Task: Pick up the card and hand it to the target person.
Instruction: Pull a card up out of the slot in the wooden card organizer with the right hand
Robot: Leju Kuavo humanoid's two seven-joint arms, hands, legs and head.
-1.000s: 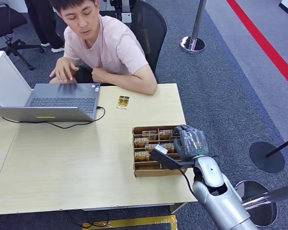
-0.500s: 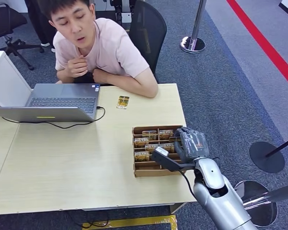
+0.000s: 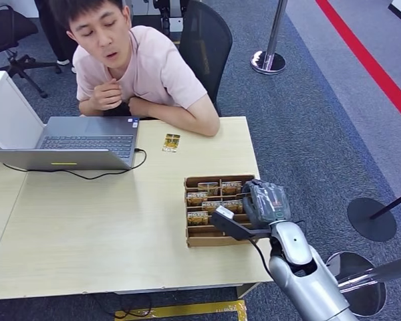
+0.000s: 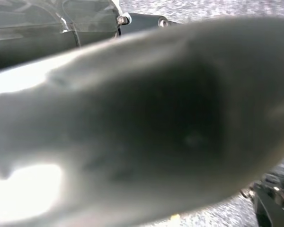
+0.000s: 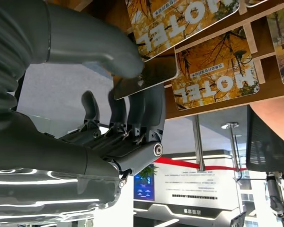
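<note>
Wooden table: one card box, right hand pinching one card, another card apart.

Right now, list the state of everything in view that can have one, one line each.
Right hand: at the card box, pinching a card between thumb and fingers.
Card box: open-topped, cards lying in its compartments.
Loose card: flat on the table.
Laptop: open.
Person: seated, arms on the table edge.

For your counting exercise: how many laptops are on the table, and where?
1. The grey laptop lies open at the table's far left, in front of the seated person, with a black cable trailing from it.
</note>
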